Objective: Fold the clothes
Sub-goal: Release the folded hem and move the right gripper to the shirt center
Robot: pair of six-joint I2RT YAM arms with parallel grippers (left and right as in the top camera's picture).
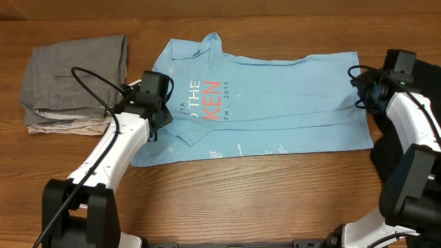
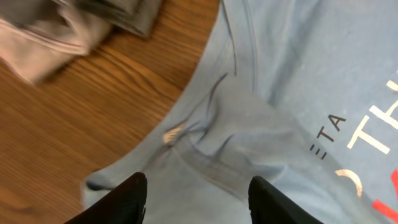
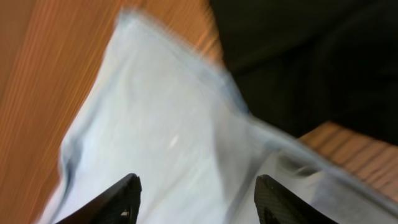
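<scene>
— Nearest us, what are the arms doing?
— Left pincer [image 2: 198, 182] hangs over a rumpled seam at the shirt's edge, jaws spread, nothing clamped between them; right pincer [image 3: 198, 180] stands released too, over the shirt's corner at the other end.
— And that dark heap on the right?
— Black garment [image 3: 311, 62]; it sits at the right edge of the worktop [image 1: 275, 200], just beside the shirt's hem, partly under the right arm.
— The shirt itself?
— Light blue T-shirt [image 1: 275, 96] lies spread sideways across the middle, collar end toward the left arm, hem toward the right; its white and red-orange lettering [image 1: 207, 96] faces up; a crease runs lengthwise close to the near edge.
— Beyond that?
— Grey trousers [image 1: 76, 65], folded, on a beige garment [image 1: 55, 127] at the far left; apart from the shirt.
</scene>
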